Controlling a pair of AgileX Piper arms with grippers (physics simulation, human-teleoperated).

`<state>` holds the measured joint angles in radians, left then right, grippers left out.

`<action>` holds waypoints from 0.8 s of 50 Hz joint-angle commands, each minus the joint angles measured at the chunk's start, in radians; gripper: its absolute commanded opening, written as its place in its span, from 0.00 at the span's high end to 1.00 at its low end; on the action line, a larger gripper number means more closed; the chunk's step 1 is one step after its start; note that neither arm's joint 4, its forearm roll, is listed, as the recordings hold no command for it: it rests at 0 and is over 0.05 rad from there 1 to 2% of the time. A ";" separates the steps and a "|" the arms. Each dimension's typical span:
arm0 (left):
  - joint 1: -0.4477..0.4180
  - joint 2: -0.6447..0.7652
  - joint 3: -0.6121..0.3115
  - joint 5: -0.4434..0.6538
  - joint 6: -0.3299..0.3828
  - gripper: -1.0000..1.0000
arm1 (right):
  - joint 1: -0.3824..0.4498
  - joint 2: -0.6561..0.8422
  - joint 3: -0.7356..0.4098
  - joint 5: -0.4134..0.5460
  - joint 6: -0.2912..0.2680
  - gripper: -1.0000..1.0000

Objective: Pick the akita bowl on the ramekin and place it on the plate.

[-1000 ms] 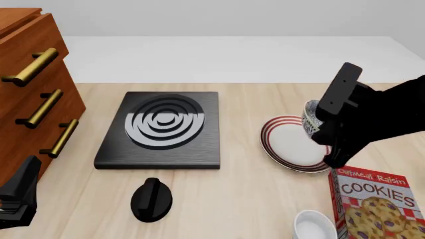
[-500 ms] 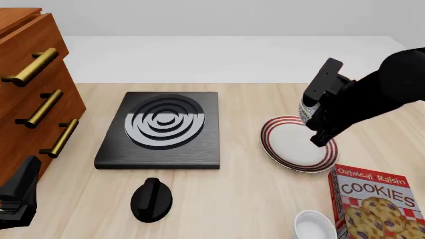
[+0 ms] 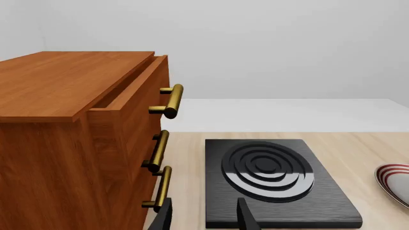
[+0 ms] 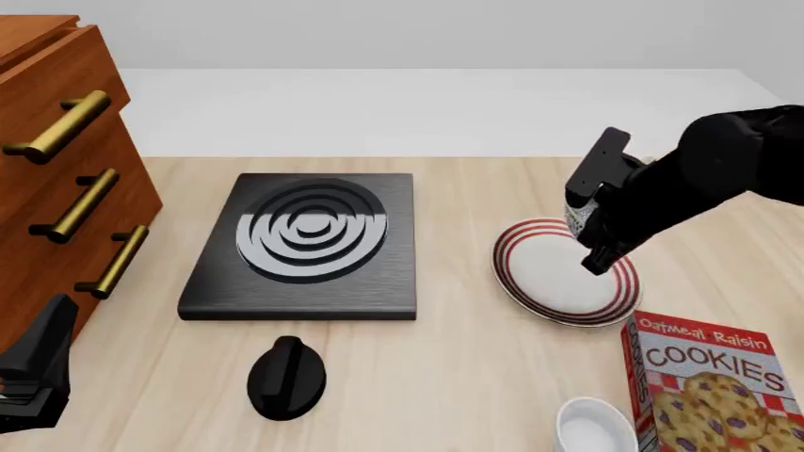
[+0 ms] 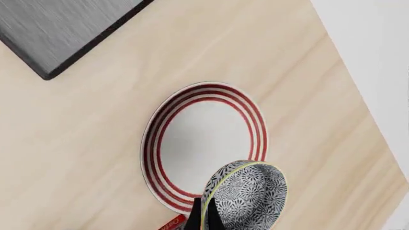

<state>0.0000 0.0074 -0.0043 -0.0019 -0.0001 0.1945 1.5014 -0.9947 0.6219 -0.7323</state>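
The akita bowl (image 5: 248, 194), finely speckled grey and white, hangs tilted on its side with my right gripper (image 5: 206, 216) shut on its rim. In the front view only a sliver of the bowl (image 4: 574, 218) shows beside the right gripper (image 4: 590, 245), over the far edge of the plate (image 4: 553, 278). The red-ringed plate (image 5: 195, 139) lies flat on the table below the bowl. The white ramekin (image 4: 593, 428) stands bare at the front edge. Low at the front left, my left gripper (image 4: 32, 377) is open, its fingers (image 3: 244, 215) apart on nothing.
A black stove burner block (image 4: 308, 240) lies mid-table with a black knob (image 4: 286, 377) in front of it. A wooden drawer cabinet (image 4: 63, 188) with brass handles stands at the left. A cookies box (image 4: 710, 386) stands beside the ramekin, just in front of the plate.
My right arm has moved a little over the plate, carrying the bowl slightly left. The left arm has not moved.
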 commanded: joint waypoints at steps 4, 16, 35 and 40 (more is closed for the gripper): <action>0.000 0.000 0.000 0.000 0.000 0.00 | -0.041 0.092 -0.011 -0.057 -0.055 1.00; 0.000 0.000 0.000 0.000 0.000 0.00 | -0.020 0.154 -0.054 -0.071 -0.036 1.00; 0.000 0.000 0.000 0.000 0.000 0.00 | 0.012 0.194 -0.053 -0.087 0.009 1.00; 0.000 0.000 0.000 0.000 0.000 0.00 | 0.012 0.198 -0.037 -0.101 0.011 1.00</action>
<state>0.0000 0.0074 -0.0043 -0.0019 -0.0001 0.2003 1.6874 -1.0477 0.5423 -0.7347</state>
